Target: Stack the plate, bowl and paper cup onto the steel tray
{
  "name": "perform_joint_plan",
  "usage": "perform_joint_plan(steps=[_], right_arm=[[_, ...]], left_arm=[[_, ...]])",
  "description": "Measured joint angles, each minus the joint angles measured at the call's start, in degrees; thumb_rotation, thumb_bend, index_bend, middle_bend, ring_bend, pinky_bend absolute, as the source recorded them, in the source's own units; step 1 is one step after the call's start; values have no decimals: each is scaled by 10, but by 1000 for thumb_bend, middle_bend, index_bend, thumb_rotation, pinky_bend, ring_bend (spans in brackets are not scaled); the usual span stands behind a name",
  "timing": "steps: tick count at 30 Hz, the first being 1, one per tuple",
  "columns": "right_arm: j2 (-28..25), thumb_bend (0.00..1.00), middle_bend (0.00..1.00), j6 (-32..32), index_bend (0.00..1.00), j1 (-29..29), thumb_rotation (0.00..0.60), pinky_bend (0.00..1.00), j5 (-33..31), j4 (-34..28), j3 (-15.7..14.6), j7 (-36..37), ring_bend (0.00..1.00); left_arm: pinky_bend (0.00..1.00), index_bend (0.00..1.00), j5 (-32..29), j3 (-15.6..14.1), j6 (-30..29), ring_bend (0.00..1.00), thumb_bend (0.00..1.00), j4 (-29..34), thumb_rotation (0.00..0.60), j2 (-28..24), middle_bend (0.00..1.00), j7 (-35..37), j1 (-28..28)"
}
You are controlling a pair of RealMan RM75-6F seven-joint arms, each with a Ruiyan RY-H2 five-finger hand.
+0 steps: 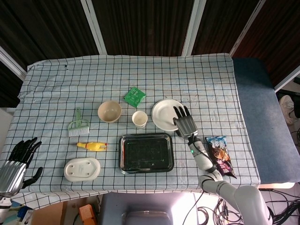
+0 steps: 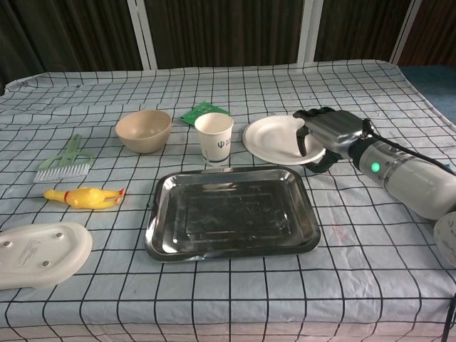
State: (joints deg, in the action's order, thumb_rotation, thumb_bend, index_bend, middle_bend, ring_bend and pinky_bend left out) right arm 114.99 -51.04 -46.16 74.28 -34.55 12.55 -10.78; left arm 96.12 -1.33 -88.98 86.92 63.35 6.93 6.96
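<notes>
We see the white paper plate (image 2: 278, 139) lying flat just beyond the steel tray's (image 2: 231, 212) right far corner, its right edge hidden under the right hand (image 2: 324, 130), whose fingers curl over the rim; whether they grip it, we cannot tell. The paper cup (image 2: 214, 137) stands upright left of the plate, the tan bowl (image 2: 144, 130) further left. The left hand (image 1: 16, 164), fingers apart, holds nothing at the table's near left corner.
</notes>
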Motion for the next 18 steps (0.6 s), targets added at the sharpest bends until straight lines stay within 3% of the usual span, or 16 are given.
perform_joint_plan(steps=[2, 9, 18], right_arm=[[2, 464, 54, -4, 592, -1, 600, 0, 3, 4, -1, 3, 0], [-5, 504, 94, -38, 670, 8, 600, 0, 21, -10, -9, 26, 0], [-45, 513, 115, -182, 697, 57, 600, 0, 102, -88, -59, 74, 0]], left_arm=[[40, 0, 0, 0, -1, 0, 398, -1, 600, 0, 0, 2, 0], [40, 0, -1, 1, -4, 0, 396, -2, 600, -1, 0, 7, -2], [40, 0, -1, 1, -6, 0, 394, -2, 600, 1, 0, 8, -2]])
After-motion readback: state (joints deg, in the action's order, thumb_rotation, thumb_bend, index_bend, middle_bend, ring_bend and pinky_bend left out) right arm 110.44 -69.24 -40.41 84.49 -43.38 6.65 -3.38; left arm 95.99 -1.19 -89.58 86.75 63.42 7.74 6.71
